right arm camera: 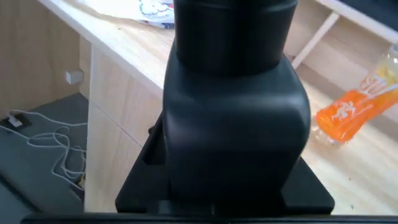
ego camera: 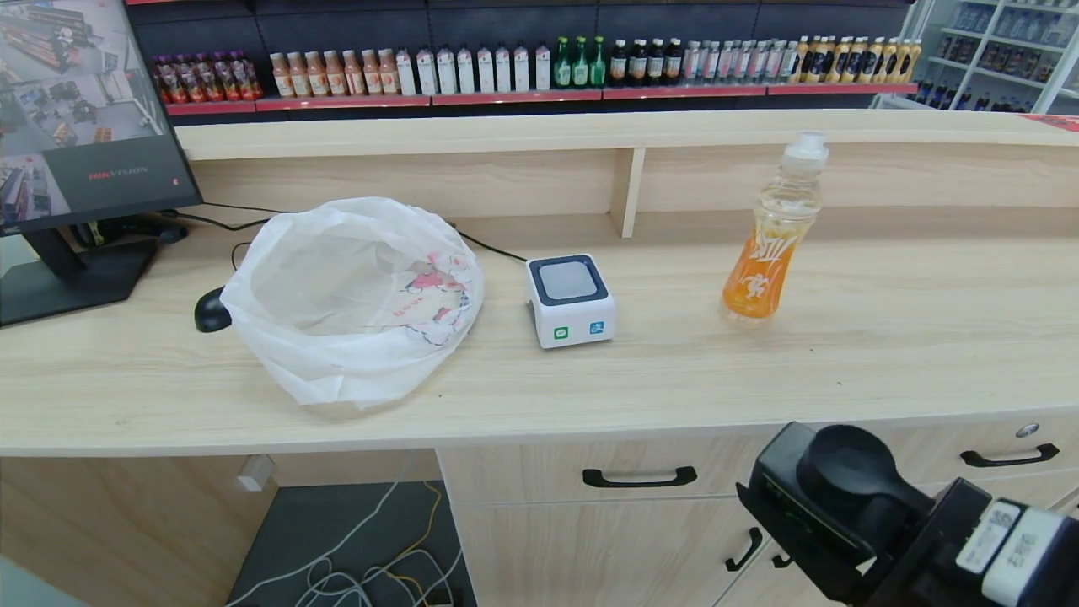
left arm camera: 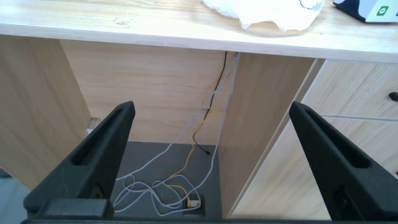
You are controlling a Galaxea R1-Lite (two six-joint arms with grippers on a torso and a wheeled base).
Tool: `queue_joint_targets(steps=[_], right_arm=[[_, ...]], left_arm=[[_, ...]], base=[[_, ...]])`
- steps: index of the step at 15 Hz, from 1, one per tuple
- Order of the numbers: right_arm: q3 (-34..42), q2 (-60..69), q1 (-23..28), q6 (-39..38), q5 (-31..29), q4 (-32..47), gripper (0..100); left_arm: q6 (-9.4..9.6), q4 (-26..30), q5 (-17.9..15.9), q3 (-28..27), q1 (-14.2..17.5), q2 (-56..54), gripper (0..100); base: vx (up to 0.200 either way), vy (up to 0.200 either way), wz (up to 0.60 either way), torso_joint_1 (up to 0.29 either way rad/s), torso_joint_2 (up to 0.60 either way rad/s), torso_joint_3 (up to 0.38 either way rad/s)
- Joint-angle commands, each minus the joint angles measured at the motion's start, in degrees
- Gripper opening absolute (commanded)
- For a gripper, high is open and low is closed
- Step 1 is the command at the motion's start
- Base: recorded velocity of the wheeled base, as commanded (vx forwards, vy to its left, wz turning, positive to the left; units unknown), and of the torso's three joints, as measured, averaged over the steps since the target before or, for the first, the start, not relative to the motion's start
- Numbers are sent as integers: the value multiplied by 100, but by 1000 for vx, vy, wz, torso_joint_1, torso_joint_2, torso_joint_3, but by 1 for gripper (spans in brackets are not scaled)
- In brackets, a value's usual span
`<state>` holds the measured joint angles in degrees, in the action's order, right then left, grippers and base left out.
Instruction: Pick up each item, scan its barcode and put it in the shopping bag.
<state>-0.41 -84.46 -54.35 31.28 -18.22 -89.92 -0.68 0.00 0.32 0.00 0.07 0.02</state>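
Observation:
An orange drink bottle (ego camera: 771,240) with a white cap stands upright on the right part of the wooden counter (ego camera: 759,371); it also shows in the right wrist view (right arm camera: 351,113). A white cube scanner (ego camera: 571,299) sits mid-counter. Left of it lies the open white shopping bag (ego camera: 354,295), with red print on its side. My left gripper (left arm camera: 211,112) hangs open in front of the counter's front edge, nothing between its fingers, with the bag (left arm camera: 267,12) and scanner (left arm camera: 370,9) beyond. My right gripper (ego camera: 830,497) is low at the right, in front of the drawers, well short of the bottle.
A monitor on a black stand (ego camera: 76,126) and a black mouse (ego camera: 211,310) occupy the counter's left end. A raised shelf with a divider (ego camera: 628,190) backs the counter. Drawers with black handles (ego camera: 639,478) lie below; loose cables (left arm camera: 168,186) sit in the opening.

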Motion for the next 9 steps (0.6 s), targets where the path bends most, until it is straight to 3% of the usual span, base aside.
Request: queue_joint_targets(steps=[1, 4, 9], right_arm=[[-231, -45, -507, 537, 12, -8, 0], [-653, -299, -876, 1328, 38, -8, 0], [-644, -326, -1351, 2822, 302, -8, 0]], left_arm=[[-2, 0, 3, 0, 1, -2, 100], [-2, 0, 3, 0, 1, -2, 100], [-2, 0, 3, 0, 1, -2, 100]], base=[[0, 0, 0, 0, 0, 0], [0, 0, 0, 0, 0, 0], [0, 0, 0, 0, 0, 0]])
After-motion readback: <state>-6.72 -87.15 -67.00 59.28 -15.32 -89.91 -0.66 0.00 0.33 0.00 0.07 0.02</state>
